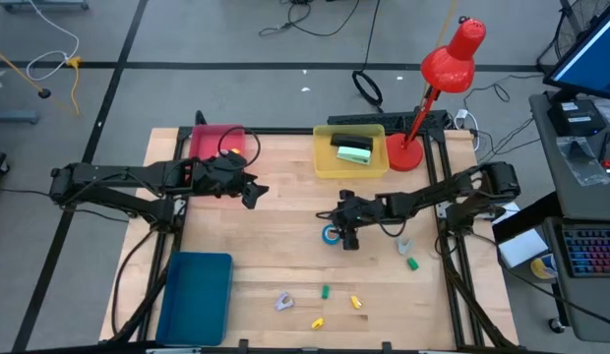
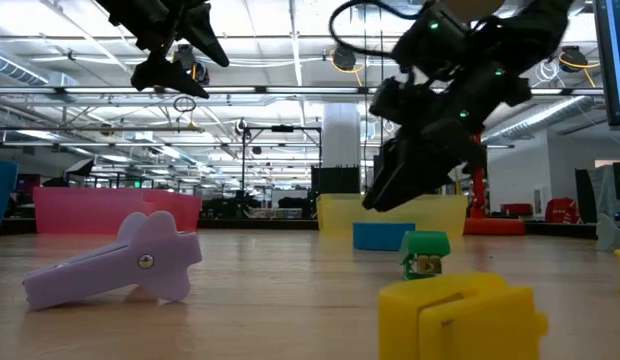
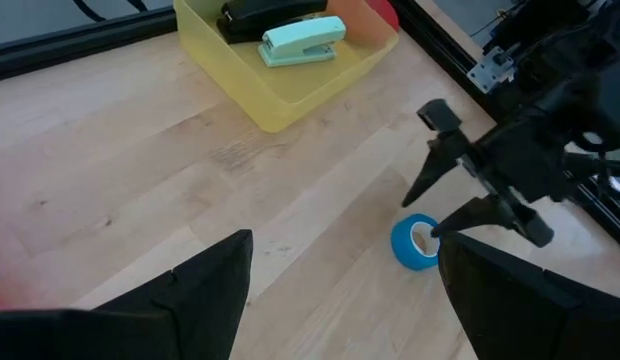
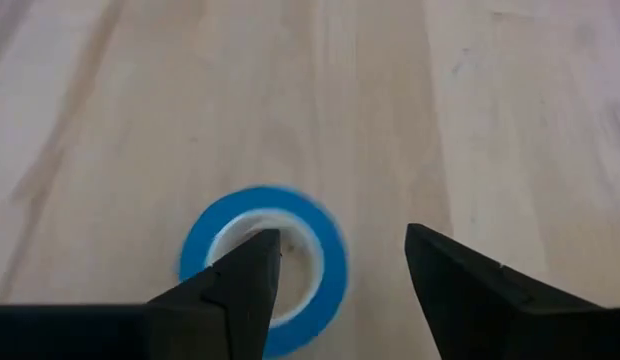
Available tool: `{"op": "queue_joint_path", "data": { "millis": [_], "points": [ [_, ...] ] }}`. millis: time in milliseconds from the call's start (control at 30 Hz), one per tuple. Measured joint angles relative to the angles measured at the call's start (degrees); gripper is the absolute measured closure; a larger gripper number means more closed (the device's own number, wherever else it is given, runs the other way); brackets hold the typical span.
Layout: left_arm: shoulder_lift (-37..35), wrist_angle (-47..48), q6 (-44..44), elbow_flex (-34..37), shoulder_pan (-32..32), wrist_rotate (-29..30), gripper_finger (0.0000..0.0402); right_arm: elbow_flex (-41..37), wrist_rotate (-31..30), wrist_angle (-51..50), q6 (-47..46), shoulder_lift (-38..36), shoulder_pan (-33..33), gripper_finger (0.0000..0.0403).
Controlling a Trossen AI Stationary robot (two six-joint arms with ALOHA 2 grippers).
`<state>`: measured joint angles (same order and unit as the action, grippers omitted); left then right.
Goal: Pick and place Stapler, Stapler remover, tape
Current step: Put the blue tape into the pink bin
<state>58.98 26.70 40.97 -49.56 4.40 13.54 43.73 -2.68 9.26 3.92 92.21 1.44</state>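
A blue tape roll (image 4: pixel 265 265) lies flat on the wooden table (image 1: pixel 285 256). My right gripper (image 4: pixel 340 245) slants down just above it, open. One finger (image 4: pixel 252 275) stands over the roll's hole and the other (image 4: pixel 445 275) beyond its rim. The low view shows a gap between the fingertips and the roll (image 2: pixel 383 236). A mint-green stapler (image 3: pixel 302 40) and a black one (image 3: pixel 260 15) lie in the yellow bin (image 1: pixel 325 167). A purple staple remover (image 1: pixel 283 302) lies near the front edge. My left gripper (image 1: pixel 254 192) hangs open, high over the table's left half.
A pink bin (image 1: pixel 218 141) stands at the far left, a teal tray (image 1: pixel 197 295) at the near left. A red desk lamp (image 1: pixel 438 88) stands at the far right. A grey staple remover (image 1: pixel 404 246) and small green and yellow blocks (image 1: pixel 325 291) dot the near right.
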Motion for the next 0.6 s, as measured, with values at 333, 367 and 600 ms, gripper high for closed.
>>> {"op": "queue_joint_path", "data": {
  "millis": [333, 367, 600],
  "points": [
    [0.0, 0.0, -0.3, 0.0, 0.0, 0.0, 0.0089, 9.6, 0.0, -14.3, 6.0, 8.2, -0.7, 0.0193],
    [0.0, 0.0, -0.3, 0.0, 0.0, 0.0, 0.0089, 9.7, 0.0, -14.5, 6.2, 8.3, -0.7, 0.0195],
    [0.0, 0.0, -1.1, 0.0, 0.0, 0.0, 0.0089, 10.1, 0.2, -15.1, 4.3, 8.6, -0.7, 0.0263]
  ]
}}
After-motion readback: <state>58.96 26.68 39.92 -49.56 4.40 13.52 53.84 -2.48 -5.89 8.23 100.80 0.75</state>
